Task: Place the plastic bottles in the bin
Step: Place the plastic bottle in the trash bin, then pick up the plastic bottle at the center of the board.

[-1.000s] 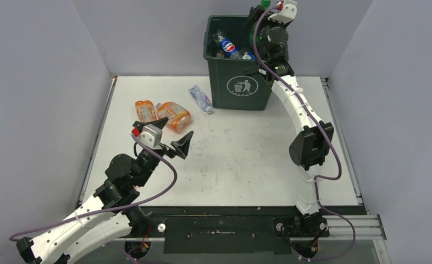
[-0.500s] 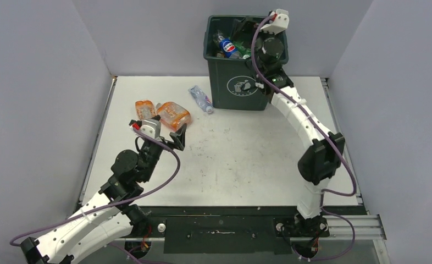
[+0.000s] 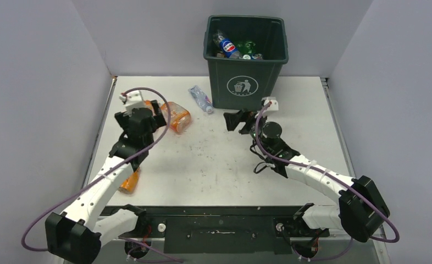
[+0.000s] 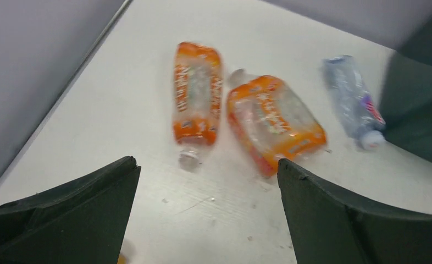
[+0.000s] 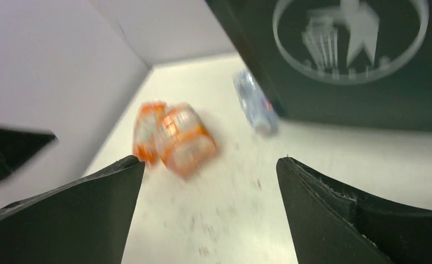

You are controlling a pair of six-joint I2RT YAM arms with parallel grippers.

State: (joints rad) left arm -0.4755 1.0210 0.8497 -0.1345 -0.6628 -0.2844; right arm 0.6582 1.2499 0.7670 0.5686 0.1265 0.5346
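I had the left end effector [image 4: 205, 164] wide, empty. My call: straddle only the orange bottle [image 4: 274, 121] at 1 o'clock, clear of the second orange bottle [image 4: 197, 93] at 12. The right end effector [image 5: 209, 162] was wide, empty too.

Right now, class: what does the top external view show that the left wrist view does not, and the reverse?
Top only: bottles inside the bin, the right arm, an orange bottle beside the left arm. Left wrist only: the leftmost orange bottle whole, the open left fingers close up. Both: the wider orange bottle, the clear bottle.
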